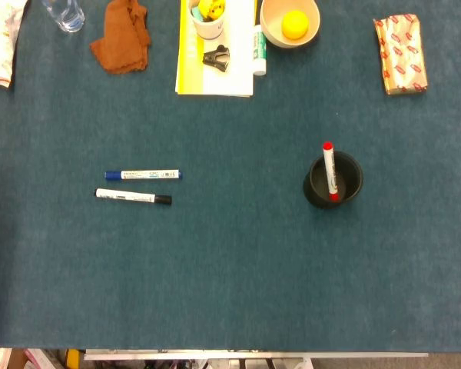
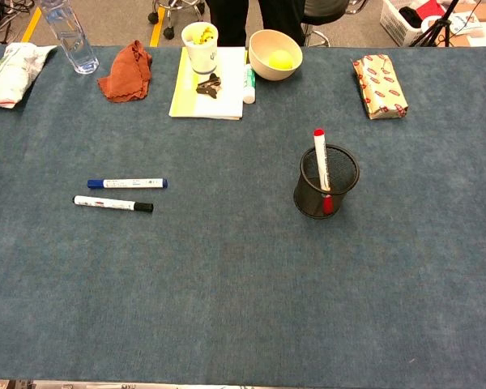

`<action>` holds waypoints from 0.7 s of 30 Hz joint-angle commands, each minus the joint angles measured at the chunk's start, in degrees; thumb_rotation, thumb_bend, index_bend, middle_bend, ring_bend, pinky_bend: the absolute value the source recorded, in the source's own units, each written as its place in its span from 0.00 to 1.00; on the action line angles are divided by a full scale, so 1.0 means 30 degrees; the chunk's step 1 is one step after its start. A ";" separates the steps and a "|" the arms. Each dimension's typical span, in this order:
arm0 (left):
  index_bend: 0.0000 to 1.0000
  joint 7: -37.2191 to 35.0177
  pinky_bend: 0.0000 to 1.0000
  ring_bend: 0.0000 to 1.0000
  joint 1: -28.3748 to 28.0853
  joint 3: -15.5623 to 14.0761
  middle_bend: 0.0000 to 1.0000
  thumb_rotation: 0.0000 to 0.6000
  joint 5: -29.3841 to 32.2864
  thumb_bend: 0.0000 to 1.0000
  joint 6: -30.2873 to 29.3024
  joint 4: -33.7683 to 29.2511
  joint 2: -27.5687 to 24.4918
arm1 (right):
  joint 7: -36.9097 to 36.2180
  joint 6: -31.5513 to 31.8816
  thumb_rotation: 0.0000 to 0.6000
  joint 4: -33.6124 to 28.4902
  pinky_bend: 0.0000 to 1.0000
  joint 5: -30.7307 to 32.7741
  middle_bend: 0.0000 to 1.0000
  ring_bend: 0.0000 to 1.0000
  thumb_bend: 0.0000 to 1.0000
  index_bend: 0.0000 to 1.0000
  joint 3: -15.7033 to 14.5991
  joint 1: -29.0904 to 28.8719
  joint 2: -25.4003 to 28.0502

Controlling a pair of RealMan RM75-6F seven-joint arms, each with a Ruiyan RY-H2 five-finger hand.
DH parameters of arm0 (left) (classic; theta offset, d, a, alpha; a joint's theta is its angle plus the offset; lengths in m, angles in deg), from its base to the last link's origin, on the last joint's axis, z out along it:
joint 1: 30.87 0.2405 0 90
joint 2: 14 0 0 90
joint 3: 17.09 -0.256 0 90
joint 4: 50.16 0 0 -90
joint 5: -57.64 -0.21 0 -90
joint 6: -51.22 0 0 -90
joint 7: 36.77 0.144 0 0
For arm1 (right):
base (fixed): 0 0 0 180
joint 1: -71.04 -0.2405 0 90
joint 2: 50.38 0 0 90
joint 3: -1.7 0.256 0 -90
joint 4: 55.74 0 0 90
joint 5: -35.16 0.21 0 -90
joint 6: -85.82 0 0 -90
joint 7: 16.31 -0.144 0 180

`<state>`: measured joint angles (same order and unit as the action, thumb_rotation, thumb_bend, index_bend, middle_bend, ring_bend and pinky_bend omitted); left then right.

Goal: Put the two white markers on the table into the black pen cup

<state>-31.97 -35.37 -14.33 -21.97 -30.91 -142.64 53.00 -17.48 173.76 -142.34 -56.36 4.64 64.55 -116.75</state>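
Two white markers lie side by side on the blue table, left of centre. The farther one has blue ends (image 1: 143, 174) (image 2: 127, 183). The nearer one has a black cap (image 1: 134, 197) (image 2: 113, 203) at its right end. The black mesh pen cup (image 1: 333, 181) (image 2: 326, 181) stands upright to the right, well apart from them. A red-capped marker (image 1: 329, 170) (image 2: 321, 168) leans inside it. Neither hand shows in the head view or the chest view.
Along the far edge sit a water bottle (image 2: 69, 36), a brown cloth (image 2: 127, 71), a yellow-and-white pad (image 2: 208, 91) bearing a white cup (image 2: 200, 43) and a black clip, a bowl (image 2: 274, 53) holding a yellow ball, and a wrapped packet (image 2: 379, 84). A plastic bag (image 2: 8, 71) lies far left.
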 commanded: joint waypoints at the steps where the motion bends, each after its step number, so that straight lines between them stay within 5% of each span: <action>1: 0.43 -0.0040 0.54 0.36 -0.0032 0.0024 0.31 1.00 -0.0015 0.33 0.0018 0.0068 0.0093 | -0.0034 0.0005 1.00 0.0038 0.39 0.0015 0.17 0.16 0.00 0.18 -0.0014 0.0025 -0.0033; 21: 0.43 -0.0065 0.54 0.36 -0.0048 -0.0055 0.31 1.00 -0.0113 0.33 0.0095 0.0206 0.0332 | -0.0243 -0.0063 1.00 0.0304 0.39 0.0015 0.17 0.16 0.00 0.18 -0.0105 0.0110 -0.0340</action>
<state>-32.17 -35.50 -14.50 -22.31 -30.63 -142.02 54.00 -18.21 173.57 -141.43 -56.32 4.33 64.88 -117.77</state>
